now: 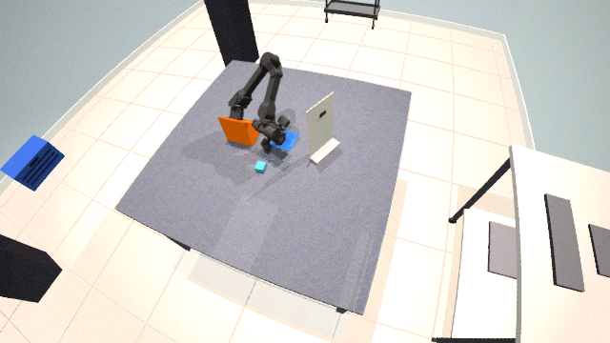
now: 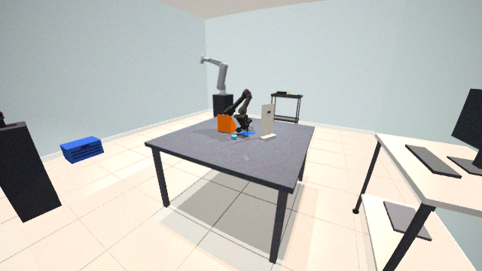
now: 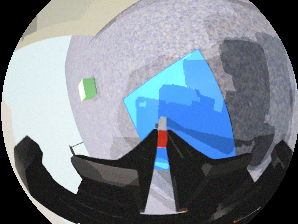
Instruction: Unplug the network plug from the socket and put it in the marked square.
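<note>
My gripper (image 1: 281, 140) (image 2: 247, 130) (image 3: 161, 133) points down, low over the marked blue square (image 1: 292, 139) (image 2: 250, 132) (image 3: 195, 105). It is shut on the plug (image 3: 162, 140), whose red and grey parts show between the fingertips in the wrist view. The plug is too small to make out in the top and exterior views. Whether it touches the square cannot be told. The upright cream panel (image 1: 320, 131) (image 2: 266, 124) stands apart from the gripper, with its dark socket (image 1: 322, 113) (image 2: 269, 111) near the top.
An orange block (image 1: 238, 131) (image 2: 225, 123) stands close beside the arm. A small cyan block (image 1: 260, 167) (image 2: 234, 137) lies on the table near the gripper. A small green block (image 3: 89, 89) lies beyond the square, at the left of the wrist view.
</note>
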